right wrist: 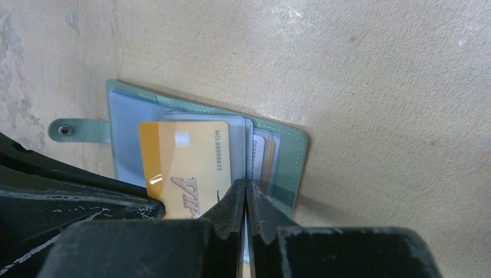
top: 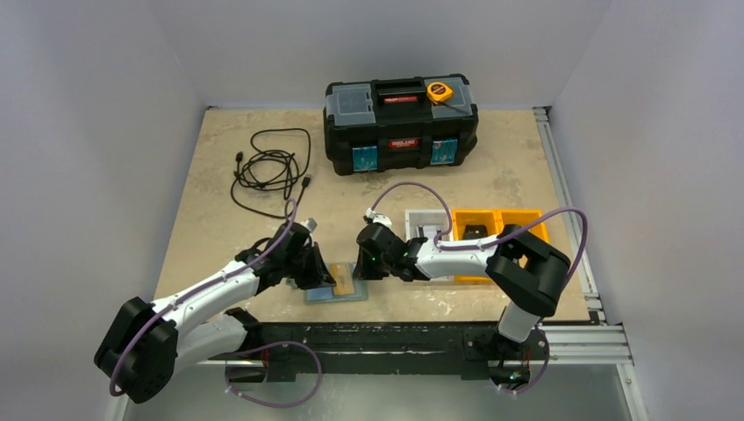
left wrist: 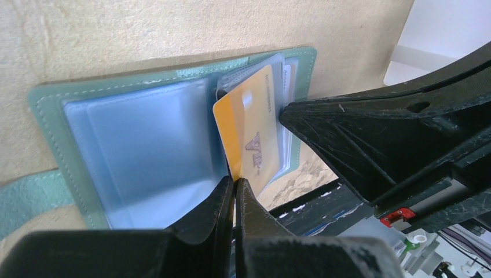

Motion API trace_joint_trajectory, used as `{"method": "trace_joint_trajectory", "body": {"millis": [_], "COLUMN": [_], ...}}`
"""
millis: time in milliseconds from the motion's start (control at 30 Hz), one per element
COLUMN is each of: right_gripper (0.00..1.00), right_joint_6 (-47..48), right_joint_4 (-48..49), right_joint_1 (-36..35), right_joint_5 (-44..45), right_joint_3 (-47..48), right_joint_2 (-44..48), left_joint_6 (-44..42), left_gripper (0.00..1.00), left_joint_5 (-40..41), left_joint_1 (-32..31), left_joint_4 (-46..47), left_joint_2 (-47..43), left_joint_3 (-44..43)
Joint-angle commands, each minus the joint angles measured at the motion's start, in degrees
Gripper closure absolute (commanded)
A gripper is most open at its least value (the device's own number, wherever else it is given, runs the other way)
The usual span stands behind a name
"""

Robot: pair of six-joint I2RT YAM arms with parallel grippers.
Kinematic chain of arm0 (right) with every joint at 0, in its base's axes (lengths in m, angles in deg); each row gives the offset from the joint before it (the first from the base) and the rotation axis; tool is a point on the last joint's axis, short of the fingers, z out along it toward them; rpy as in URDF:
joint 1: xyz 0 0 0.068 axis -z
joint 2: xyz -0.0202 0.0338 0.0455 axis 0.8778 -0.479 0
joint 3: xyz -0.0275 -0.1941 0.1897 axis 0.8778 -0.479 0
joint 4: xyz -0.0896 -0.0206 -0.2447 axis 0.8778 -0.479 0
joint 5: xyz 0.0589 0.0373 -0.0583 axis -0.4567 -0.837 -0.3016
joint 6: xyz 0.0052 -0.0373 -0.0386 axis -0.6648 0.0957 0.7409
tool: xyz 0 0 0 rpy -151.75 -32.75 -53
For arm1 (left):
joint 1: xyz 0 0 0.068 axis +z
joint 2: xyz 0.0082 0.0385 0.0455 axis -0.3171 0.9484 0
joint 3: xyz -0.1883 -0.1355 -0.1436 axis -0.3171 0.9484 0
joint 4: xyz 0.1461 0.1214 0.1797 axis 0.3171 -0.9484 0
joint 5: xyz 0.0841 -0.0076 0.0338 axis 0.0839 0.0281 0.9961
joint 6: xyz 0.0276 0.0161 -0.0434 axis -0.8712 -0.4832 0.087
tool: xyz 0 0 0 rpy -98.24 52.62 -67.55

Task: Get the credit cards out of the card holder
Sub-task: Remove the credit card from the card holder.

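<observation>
Left hand (left wrist: 234,194) is clenched on the near edge of the tan-orange card (left wrist: 249,124), which sits partly out of the open card holder (left wrist: 49,116) just ahead of it. Right hand (right wrist: 247,194), clenched and empty, pins the holder. Pull flat and steadily; maintain pinning pressure.

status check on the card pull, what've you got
left gripper shut on the orange card at its corner, card partly out. right gripper shut, tip pinning the open card holder. nothing blocking the pull.
</observation>
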Motion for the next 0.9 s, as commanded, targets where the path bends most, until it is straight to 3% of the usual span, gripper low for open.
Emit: {"method": "trace_joint_trajectory", "body": {"millis": [0,567,867], "right_gripper": [1.0,1.0,1.0], "right_joint_6": [2.8,2.2,3.0], "right_joint_4": [-10.2,-10.3,-11.5], "right_joint_1": [0.2,0.2,0.2], "right_joint_5": [2.6,2.8,2.5], "right_joint_3": [-3.0,-4.0,-1.7], "right_joint_2": [-5.2,-4.6,-2.6], "left_joint_6": [-2.8,-5.9,-6.8], "left_gripper": [1.0,1.0,1.0], "left_joint_5": [1.7,14.0,14.6], "left_joint_1": [0.2,0.9,0.9], "left_joint_4": [-5.9,-21.8,-27.2], "left_joint_2": [-2.0,-8.3,-13.3], "left_joint_3": [-3.2,-7.6,-11.3]}}
